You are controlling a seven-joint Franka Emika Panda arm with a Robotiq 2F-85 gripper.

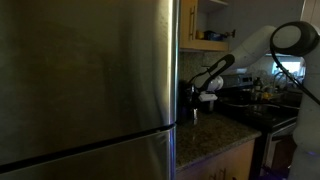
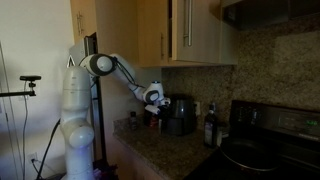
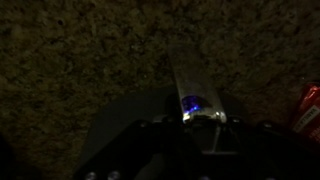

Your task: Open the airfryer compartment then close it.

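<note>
The black airfryer stands on the granite counter against the wall; in an exterior view the fridge hides most of it. My gripper hangs right at its front side, level with its upper half, and also shows in an exterior view. The wrist view is very dark. It shows the speckled granite counter with a silvery handle and a blue light at the jaws. The fingers merge with the dark shapes, but they are closed on the handle.
A large steel fridge fills the near side. Wooden cabinets hang above the granite counter. Bottles and a stove stand beyond the airfryer. A red object lies at the wrist view's edge.
</note>
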